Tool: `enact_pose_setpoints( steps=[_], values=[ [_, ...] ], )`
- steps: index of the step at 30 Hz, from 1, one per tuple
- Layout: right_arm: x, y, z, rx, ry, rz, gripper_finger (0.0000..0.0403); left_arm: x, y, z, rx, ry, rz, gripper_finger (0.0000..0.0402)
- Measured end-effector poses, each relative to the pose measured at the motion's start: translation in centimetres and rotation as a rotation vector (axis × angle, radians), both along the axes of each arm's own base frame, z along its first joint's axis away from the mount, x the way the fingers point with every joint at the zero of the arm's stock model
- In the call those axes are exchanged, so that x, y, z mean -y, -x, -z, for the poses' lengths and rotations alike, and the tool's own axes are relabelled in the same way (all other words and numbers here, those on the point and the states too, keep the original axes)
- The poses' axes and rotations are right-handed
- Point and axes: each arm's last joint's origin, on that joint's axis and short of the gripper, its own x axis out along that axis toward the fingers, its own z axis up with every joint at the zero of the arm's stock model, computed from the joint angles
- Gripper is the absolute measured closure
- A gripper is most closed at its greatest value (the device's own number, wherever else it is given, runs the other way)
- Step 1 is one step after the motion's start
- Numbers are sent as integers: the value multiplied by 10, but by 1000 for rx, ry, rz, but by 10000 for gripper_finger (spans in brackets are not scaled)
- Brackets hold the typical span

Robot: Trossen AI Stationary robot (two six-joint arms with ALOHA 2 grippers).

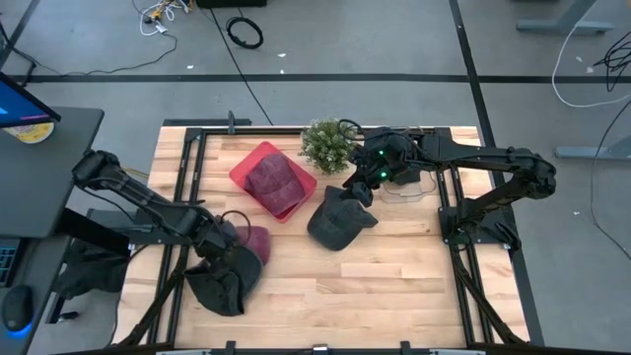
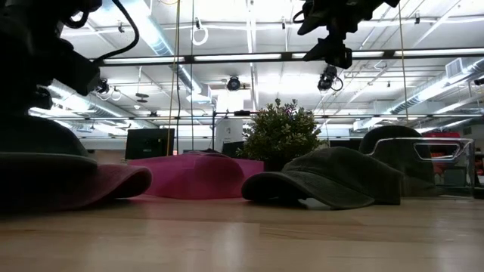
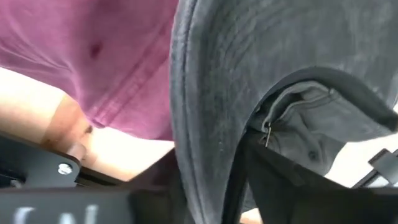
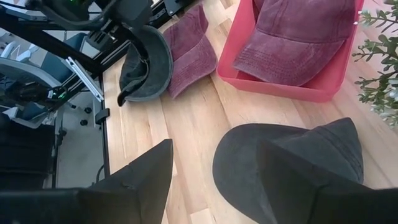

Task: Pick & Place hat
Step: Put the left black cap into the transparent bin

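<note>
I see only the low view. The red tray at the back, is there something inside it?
Observer: Yes, the red tray holds one maroon hat.
Operator: Where does the right pincer stand?
Observer: The right pincer is open and hovers above the middle dark hat.
Operator: And the left one?
Observer: The left pincer grips a second dark hat by its rim, beside a loose maroon hat.

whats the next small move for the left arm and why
Probably finish closing the left tool on the dark cap and lift it: the cap's rim sits in its grip beside the maroon cap, and the red bin has room.
</note>
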Motion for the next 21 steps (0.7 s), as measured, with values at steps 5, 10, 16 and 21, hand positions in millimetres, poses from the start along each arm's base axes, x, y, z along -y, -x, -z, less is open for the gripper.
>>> enact_pose_setpoints(
  steps=[5,10,16,21],
  values=[
    [0,0,0,4,3,-3,172,3,0,-1,-37,79,13,374],
    [0,0,0,5,6,-5,172,4,-1,-18,5,112,13,387],
    [0,0,0,7,0,-12,172,2,-3,-63,111,69,2,391],
    [-1,0,-1,11,-17,-18,172,-1,-4,-113,244,5,0,391]
  ],
)
